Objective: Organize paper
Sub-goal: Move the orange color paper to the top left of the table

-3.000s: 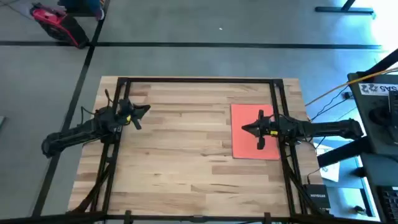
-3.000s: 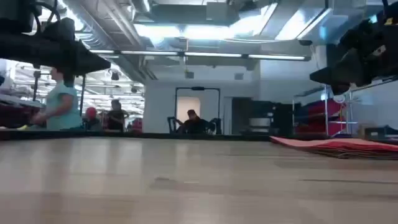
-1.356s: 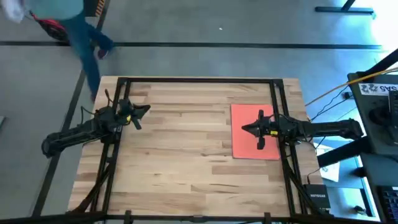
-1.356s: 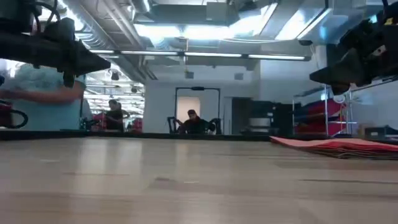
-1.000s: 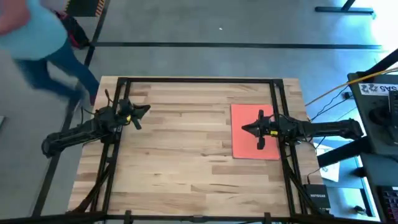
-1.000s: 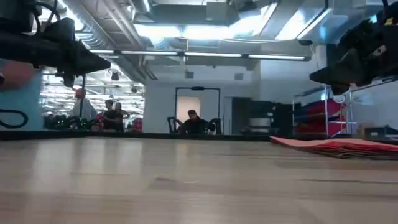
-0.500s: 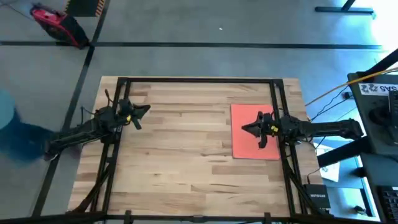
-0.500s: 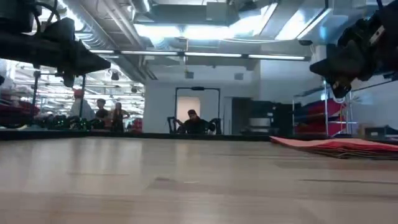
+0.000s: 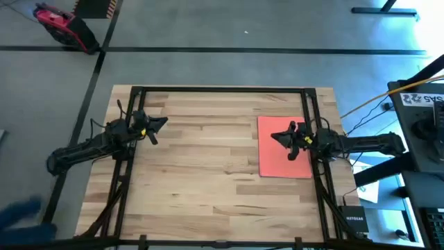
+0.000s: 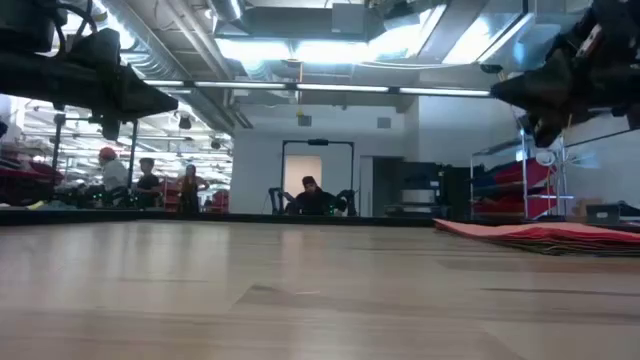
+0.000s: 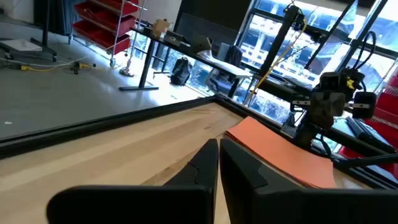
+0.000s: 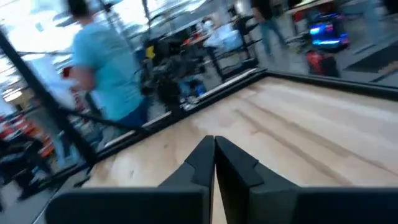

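The paper (image 9: 279, 147) lay as a flat stack w/ an orange-red sheet on top, on the right part of the wooden bench (image 9: 201, 173), its right edge at the black frame rail (image 9: 313, 139). In the low view the stack (image 10: 545, 236) sat low at the far right, edges slightly uneven, a few layers showing but their colours could not be told apart. From the left wrist view the same stack (image 11: 283, 154) appeared across the bench, orange top sheet facing up.

The right gripper (image 9: 287, 142) hung over the stack's right half, above it, not touching per the low view (image 10: 545, 95), where it was well clear of the paper. Its jaws were closed, fingers (image 12: 193, 163) pressed together w/ nothing between them. The right arm reached in from the bench's right side.

The left gripper (image 9: 157, 128) was at the left-rear of the bench, well apart from the paper, raised off the surface (image 10: 135, 100). Jaws closed too, fingers (image 11: 202, 168) meeting w/ only a thin seam, holding nothing.

Beyond the bench: a person in a teal shirt (image 12: 106, 68) showed blurred in the right wrist view; several people (image 10: 125, 180) sat or stood in the room at the back, plus one seated near a doorway (image 10: 310, 195). Red shelving (image 10: 525, 185) stood behind the stack. A red item (image 9: 59, 24) lay on the floor past the far-left corner.
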Controlling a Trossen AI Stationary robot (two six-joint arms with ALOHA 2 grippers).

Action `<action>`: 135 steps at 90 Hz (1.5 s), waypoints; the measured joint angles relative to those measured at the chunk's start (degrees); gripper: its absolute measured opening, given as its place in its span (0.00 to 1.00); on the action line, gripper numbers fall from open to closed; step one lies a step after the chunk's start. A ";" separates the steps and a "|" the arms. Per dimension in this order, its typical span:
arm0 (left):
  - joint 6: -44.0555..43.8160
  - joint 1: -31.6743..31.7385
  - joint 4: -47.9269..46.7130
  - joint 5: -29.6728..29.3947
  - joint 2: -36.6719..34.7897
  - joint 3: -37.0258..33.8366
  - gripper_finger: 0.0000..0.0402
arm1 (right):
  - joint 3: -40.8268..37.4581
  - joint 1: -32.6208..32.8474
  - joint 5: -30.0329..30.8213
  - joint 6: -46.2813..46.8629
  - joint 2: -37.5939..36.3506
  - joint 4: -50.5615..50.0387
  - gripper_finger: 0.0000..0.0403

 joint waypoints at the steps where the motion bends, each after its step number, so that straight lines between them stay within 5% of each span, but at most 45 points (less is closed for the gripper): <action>1: 0.00 0.01 0.01 -0.01 0.00 0.01 0.00 | 0.01 0.00 0.00 0.05 0.00 0.00 0.00; 63: 0.00 0.01 0.01 0.00 -0.01 0.00 0.00 | 0.15 0.02 -5.18 0.22 0.09 4.39 0.00; 97: -0.02 -0.01 0.02 -0.01 0.00 -0.01 0.00 | 9.08 0.02 -4.56 -4.46 0.76 -2.73 0.00; 114: -0.01 -0.01 -0.01 0.01 0.00 0.00 0.00 | 14.45 0.02 -1.79 -7.96 7.35 -6.54 0.00; 135: 0.00 0.01 -0.01 0.01 0.00 0.01 0.00 | 25.72 -1.48 3.36 -13.15 25.59 -15.05 0.00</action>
